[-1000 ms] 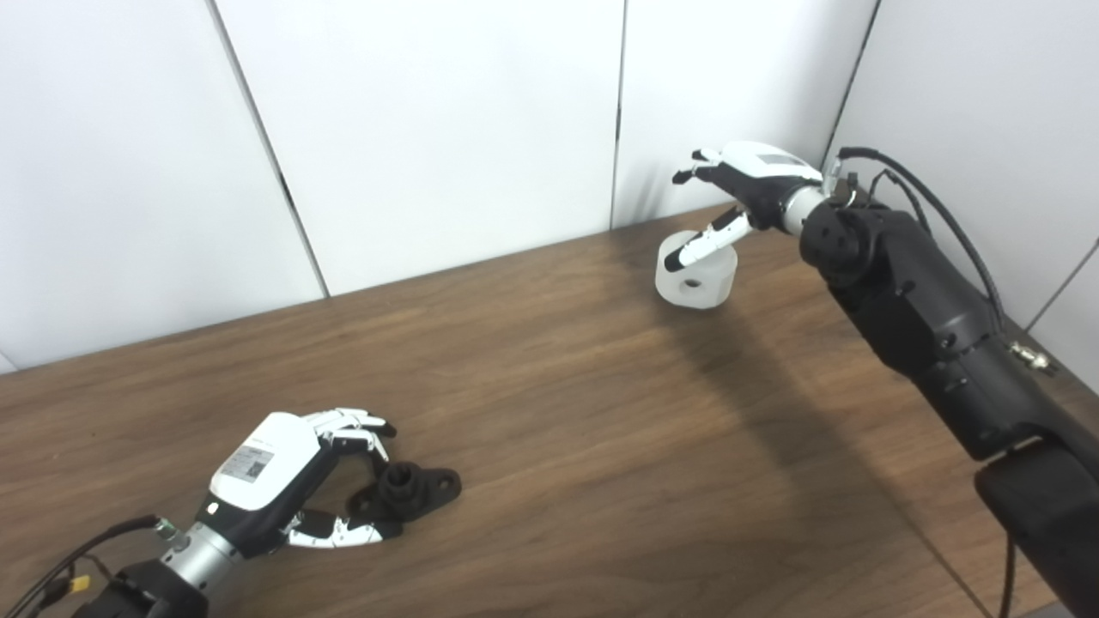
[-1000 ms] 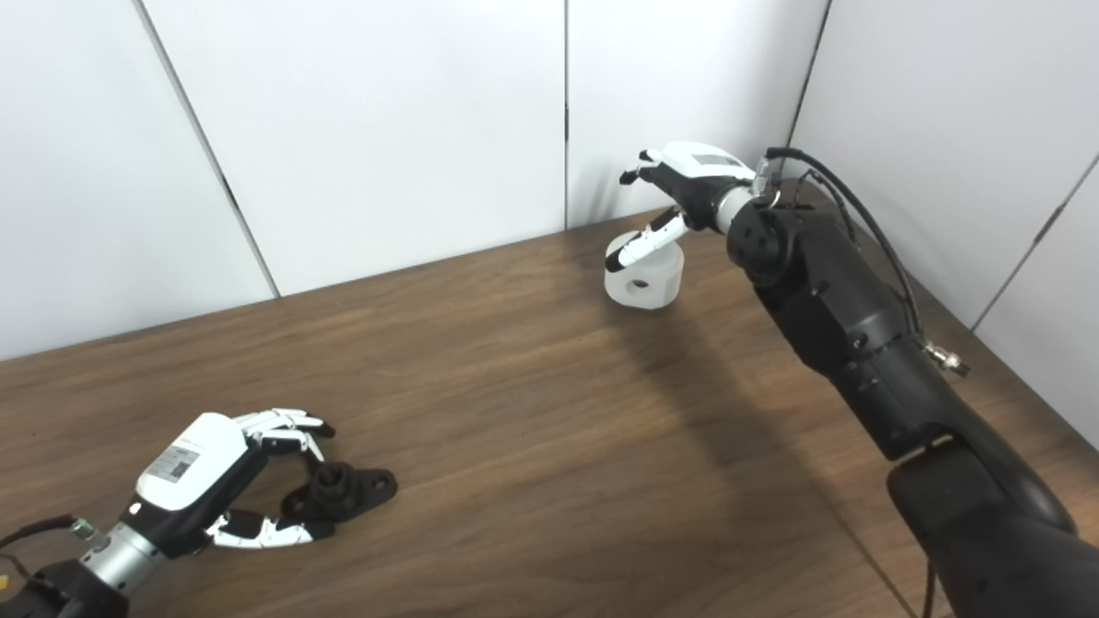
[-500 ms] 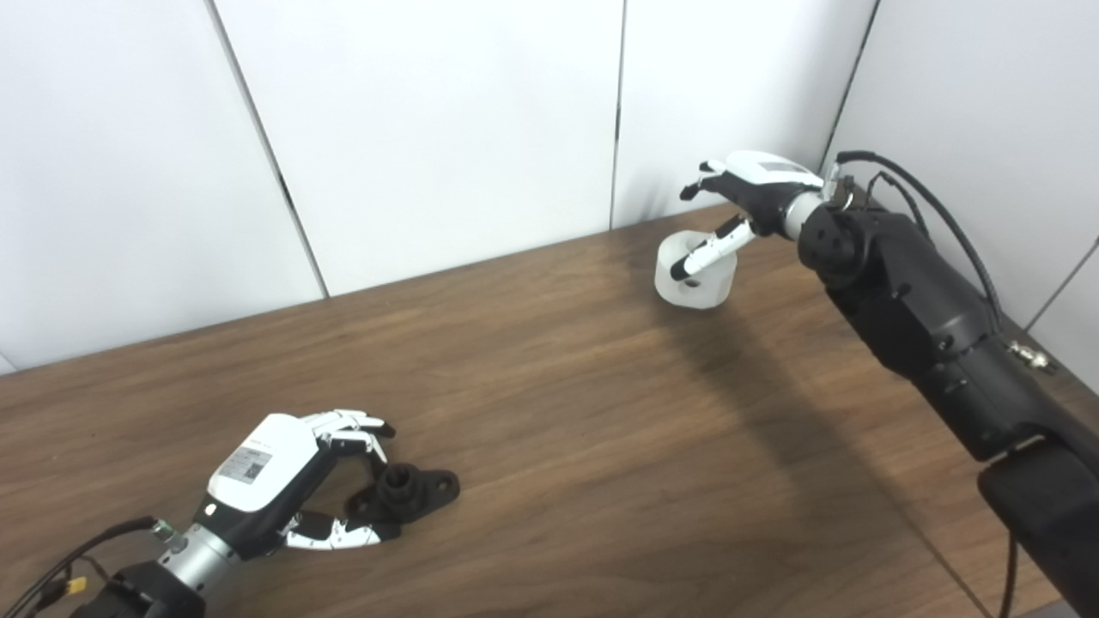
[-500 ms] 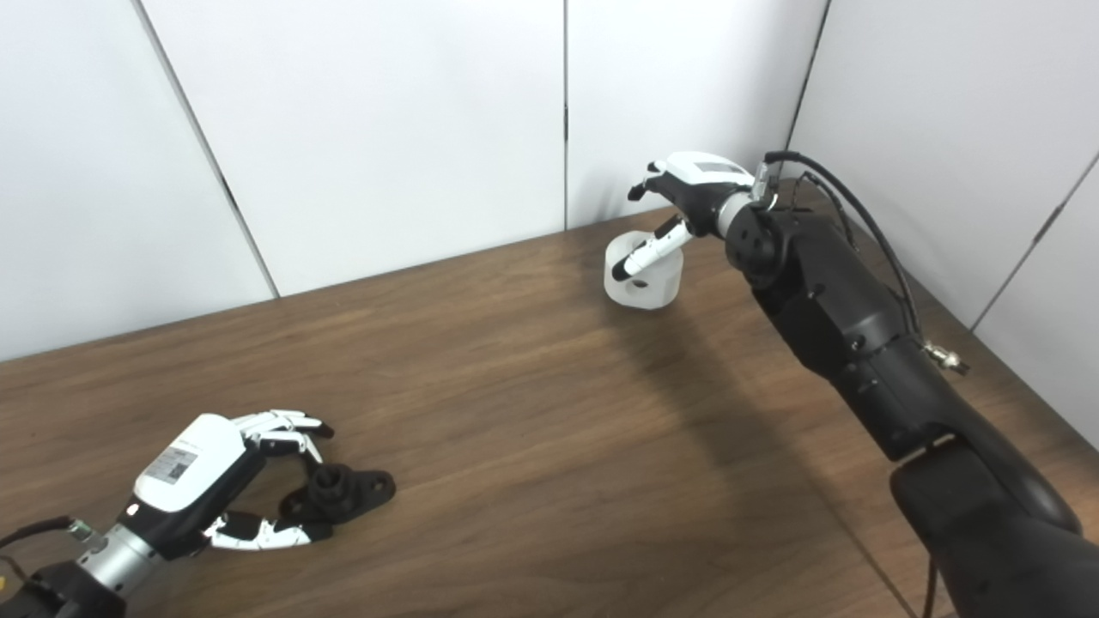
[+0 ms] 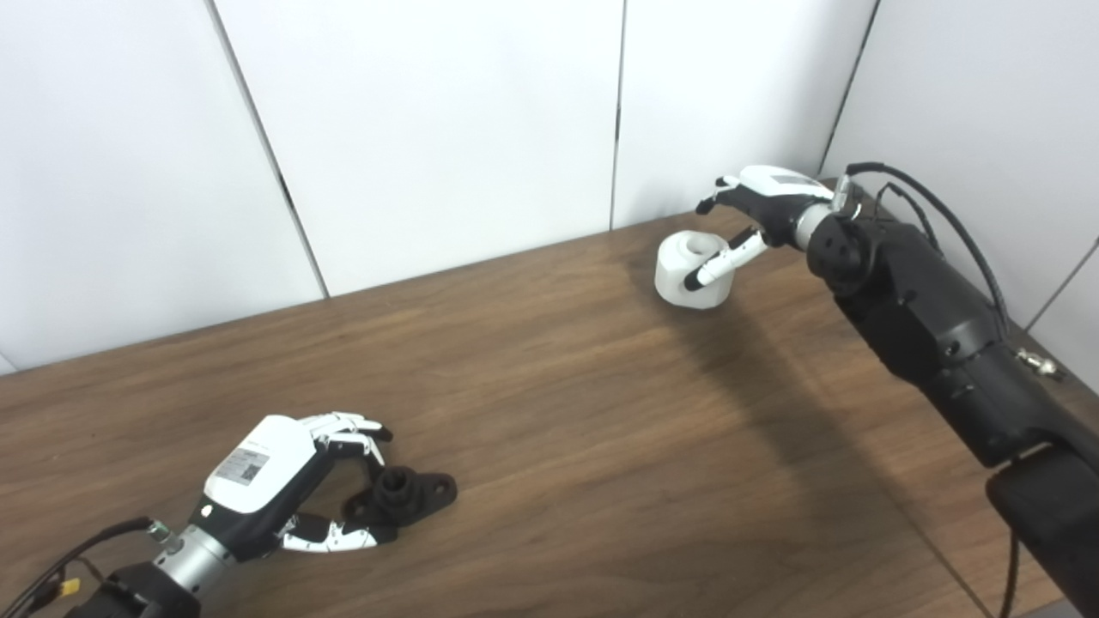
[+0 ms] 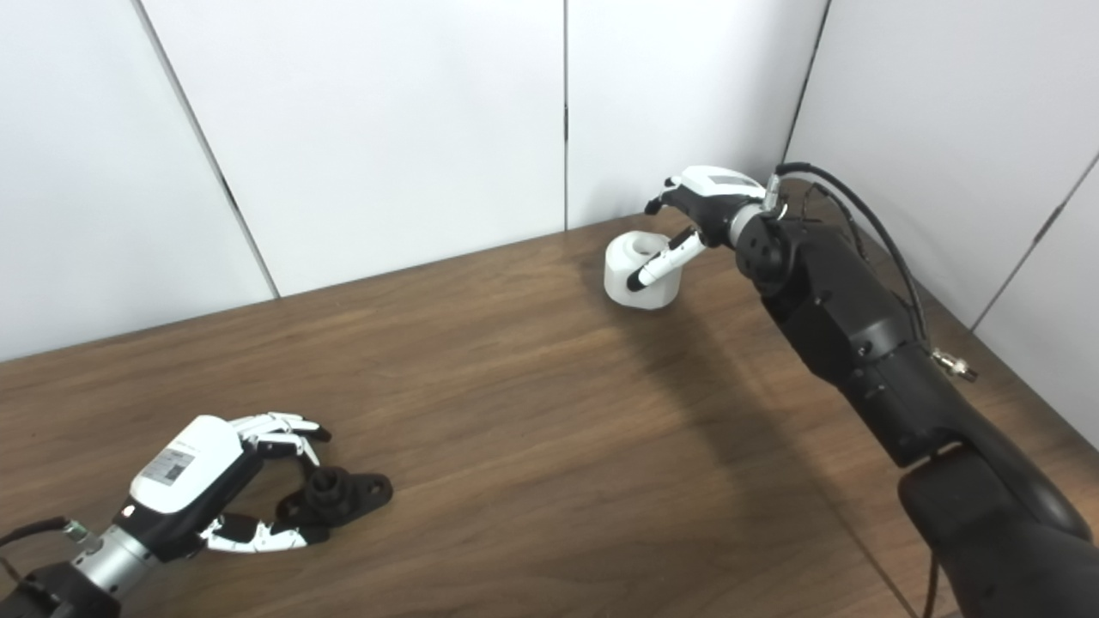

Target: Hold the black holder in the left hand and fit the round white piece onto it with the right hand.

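Note:
The black holder [image 5: 405,495] lies flat on the wooden table [image 5: 601,429] at the near left. My left hand [image 5: 279,479] rests beside it, partly closed, with its fingers curved over the holder's left end and the thumb along its near side. The round white piece [image 5: 677,273] stands on the table at the far right, its top recess showing. My right hand [image 5: 760,199] is open at the piece's right side. Its thumb lies across the piece's front and its fingers reach behind the piece. Both objects also show in the right eye view: the holder [image 6: 339,495] and the white piece [image 6: 622,275].
White wall panels [image 5: 429,129] stand close behind the table's far edge and along its right side, forming a corner just behind the white piece. My right forearm [image 5: 927,326] stretches over the table's right part. A wide stretch of bare tabletop lies between the two hands.
My right hand has moved down and to the right, and its thumb has come down across the white piece's front. The left hand and the holder have barely moved.

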Controlling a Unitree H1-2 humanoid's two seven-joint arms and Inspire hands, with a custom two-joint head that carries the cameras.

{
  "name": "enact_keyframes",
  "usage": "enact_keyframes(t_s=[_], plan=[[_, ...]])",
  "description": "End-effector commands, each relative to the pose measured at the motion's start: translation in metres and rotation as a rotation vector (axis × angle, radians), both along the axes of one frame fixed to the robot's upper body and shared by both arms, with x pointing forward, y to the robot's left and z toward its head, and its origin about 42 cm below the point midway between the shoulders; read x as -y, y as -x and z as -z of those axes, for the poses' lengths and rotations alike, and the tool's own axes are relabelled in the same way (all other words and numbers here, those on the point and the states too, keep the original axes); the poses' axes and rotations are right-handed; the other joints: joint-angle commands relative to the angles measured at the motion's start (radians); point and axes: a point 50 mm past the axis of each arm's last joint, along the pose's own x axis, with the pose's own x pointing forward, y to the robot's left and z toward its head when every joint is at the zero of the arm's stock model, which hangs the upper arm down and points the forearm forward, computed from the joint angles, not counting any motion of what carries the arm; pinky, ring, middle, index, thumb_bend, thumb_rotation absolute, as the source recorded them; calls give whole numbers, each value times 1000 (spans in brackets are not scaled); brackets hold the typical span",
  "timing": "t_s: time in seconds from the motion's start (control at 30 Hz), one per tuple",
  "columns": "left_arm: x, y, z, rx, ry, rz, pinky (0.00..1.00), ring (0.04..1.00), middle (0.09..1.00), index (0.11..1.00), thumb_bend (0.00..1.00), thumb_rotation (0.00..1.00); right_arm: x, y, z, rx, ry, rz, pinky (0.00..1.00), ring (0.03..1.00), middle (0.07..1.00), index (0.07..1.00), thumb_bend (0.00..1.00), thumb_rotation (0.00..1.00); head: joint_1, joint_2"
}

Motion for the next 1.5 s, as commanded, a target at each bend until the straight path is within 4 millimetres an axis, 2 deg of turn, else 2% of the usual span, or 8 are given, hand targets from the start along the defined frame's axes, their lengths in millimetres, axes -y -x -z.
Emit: enact_keyframes(t_s=[0.0, 0.4, 0.57, 1.23, 1.47], plan=[[-29, 16, 25, -94, -155, -23, 675, 783, 764, 486, 523, 54, 11, -4, -31, 83, 38, 32, 911, 991, 995, 845, 994, 505, 0, 1], [-28, 17, 25, -101, -154, -20, 674, 785, 765, 486, 523, 53, 15, -7, -18, 63, 41, 44, 911, 978, 984, 849, 989, 506, 6, 4], [-28, 18, 27, -102, -156, -19, 673, 786, 764, 486, 523, 54, 11, -8, -12, 61, 29, 32, 917, 967, 972, 830, 969, 477, 7, 1], [-30, 19, 27, -89, -145, -22, 658, 776, 758, 486, 523, 55, -9, -21, 0, 77, 24, -14, 914, 955, 962, 823, 984, 494, 18, 4], [-32, 20, 27, -88, -150, -21, 664, 778, 760, 486, 523, 55, -12, -18, 4, 62, 30, -17, 915, 953, 959, 822, 976, 487, 24, 12]])
